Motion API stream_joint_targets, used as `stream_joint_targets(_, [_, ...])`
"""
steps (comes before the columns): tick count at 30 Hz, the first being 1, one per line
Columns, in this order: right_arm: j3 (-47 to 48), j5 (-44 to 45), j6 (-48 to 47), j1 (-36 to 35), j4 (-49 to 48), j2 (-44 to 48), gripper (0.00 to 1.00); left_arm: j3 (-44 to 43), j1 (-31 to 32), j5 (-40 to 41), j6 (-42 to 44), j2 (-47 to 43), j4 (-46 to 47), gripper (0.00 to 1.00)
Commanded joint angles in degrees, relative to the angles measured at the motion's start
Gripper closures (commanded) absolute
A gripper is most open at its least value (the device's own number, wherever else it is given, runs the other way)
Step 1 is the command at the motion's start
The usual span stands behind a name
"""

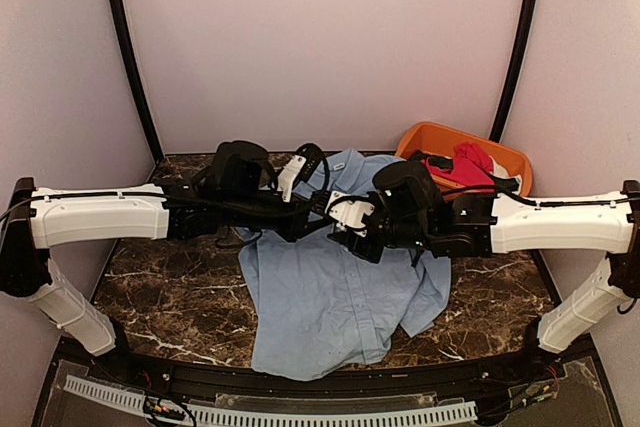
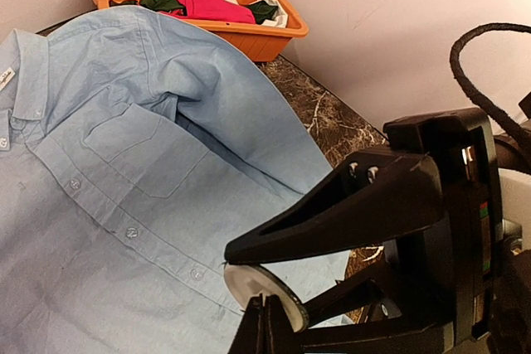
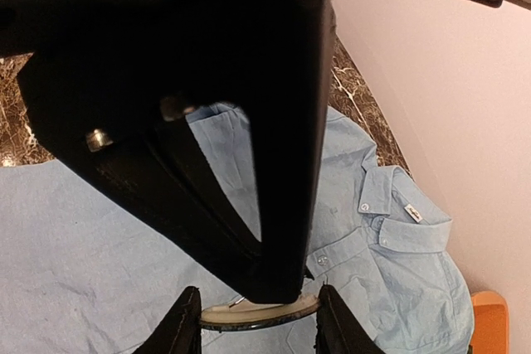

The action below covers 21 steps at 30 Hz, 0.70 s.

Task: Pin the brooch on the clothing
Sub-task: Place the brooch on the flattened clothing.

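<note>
The brooch (image 3: pixel 257 314), a small round disc with a dark rim and a pale face, sat clamped edge to edge between the two fingers of my right pincer (image 3: pixel 259 325). It was held over the front of the clothing (image 3: pixel 83 238), a light blue shirt; whether it touched the cloth I could not tell. My right wrist view showed that grip at 6 o'clock, with my left pincer (image 3: pixel 276 289) coming down on the disc from 12. My left wrist view gave what that one hid: my left fingers (image 2: pixel 249 333) pressed together with no gap, tips at the disc's pale face. I could not tell if they nipped any part of it. It also showed the shirt's chest pocket (image 2: pixel 145 151) and button row (image 2: pixel 130 232). From above, the brooch was hidden under both wrists, which met over the shirt's upper half. My left arm (image 1: pixel 100 215) reached in level from 9 o'clock, my right arm (image 1: pixel 560 222) from 3. An orange basket (image 1: pixel 440 137) holding a red garment (image 1: pixel 470 169) stood between 2 and 3 o'clock on the marble table (image 1: pixel 170 287).
</note>
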State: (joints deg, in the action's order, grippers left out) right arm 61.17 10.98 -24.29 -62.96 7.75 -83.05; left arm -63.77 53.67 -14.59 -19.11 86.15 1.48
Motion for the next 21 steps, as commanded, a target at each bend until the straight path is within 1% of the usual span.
stream_joint_targets(1, [1.2, -1.0, 0.6, -0.8, -2.9, 0.3, 1.0, -0.4, 0.4, 0.3, 0.5, 0.0, -1.2, 0.99])
stream_joint_targets(6, [0.7, -1.3, 0.7, -0.7, -3.4, 0.8, 1.0, -0.3, 0.3, 1.8, 0.4, -0.1, -3.1, 0.98])
stream_joint_targets(11, [-1.7, -2.8, 1.2, -0.7, -6.0, 3.5, 1.0, -0.3, 0.4, 3.9, 0.6, -0.5, -4.3, 0.98])
stream_joint_targets(21, [-3.5, -4.6, 1.3, -0.8, -7.3, 6.3, 1.0, 0.1, 0.3, 5.6, 0.3, -0.5, -4.7, 0.98])
